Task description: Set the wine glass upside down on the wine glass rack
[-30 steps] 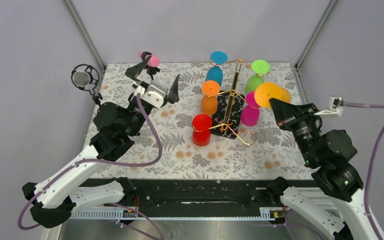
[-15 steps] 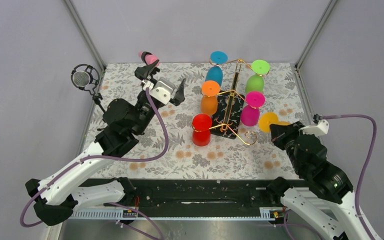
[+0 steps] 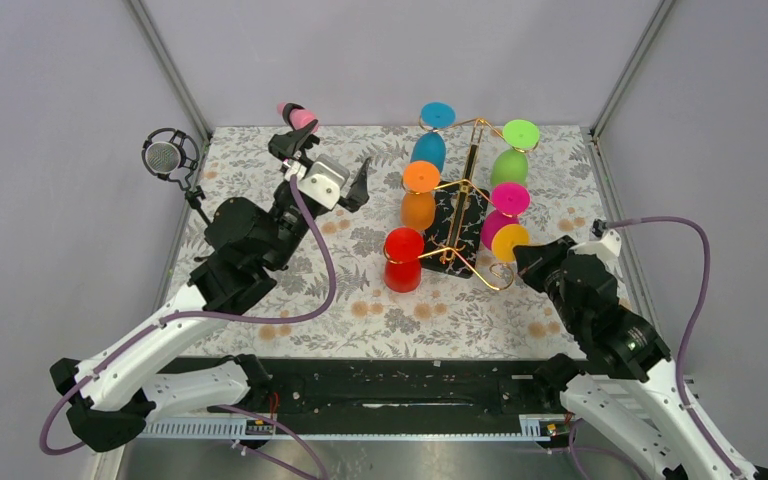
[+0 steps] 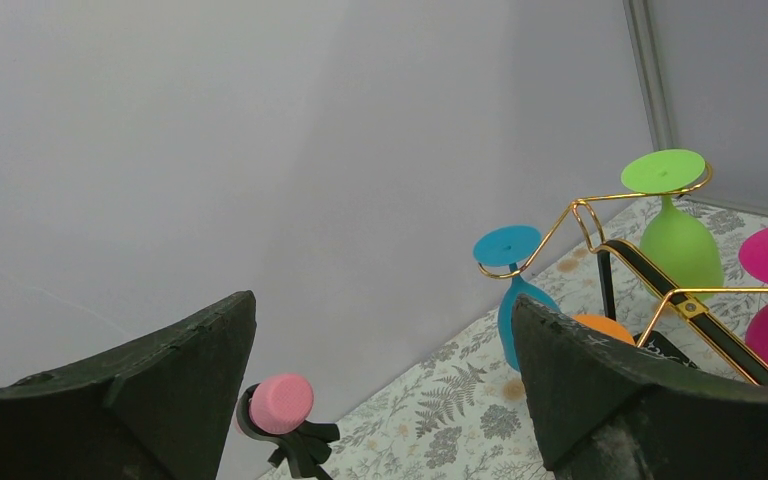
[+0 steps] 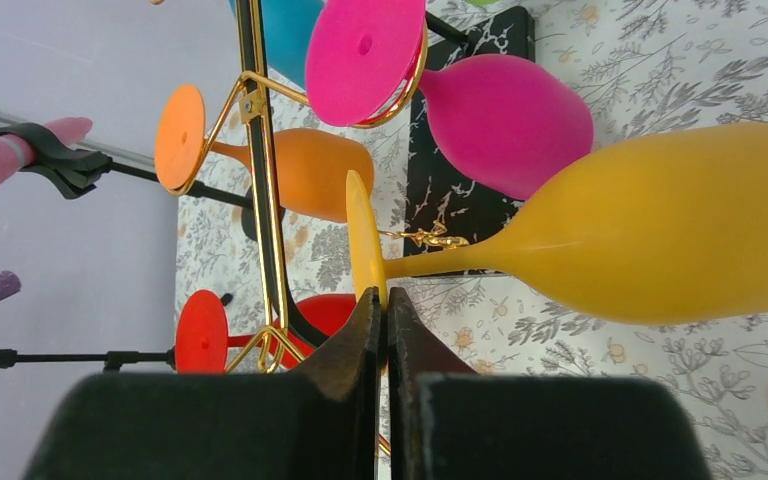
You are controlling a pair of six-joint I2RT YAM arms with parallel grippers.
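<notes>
The right gripper (image 5: 381, 330) is pinched tight on the foot rim of the yellow wine glass (image 5: 660, 235). It holds the glass foot-up just beside the magenta glass (image 5: 505, 110), at the near right side of the wine glass rack (image 5: 260, 150). The left gripper (image 4: 380, 305) stands wide open, raised well to the left of the rack.

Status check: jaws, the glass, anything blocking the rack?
Left gripper jaws open, empty. Right gripper jaws shut on yellow wine glass foot, at wine glass rack, not hung. Magenta glass hangs close beside; contact unclear.
</notes>
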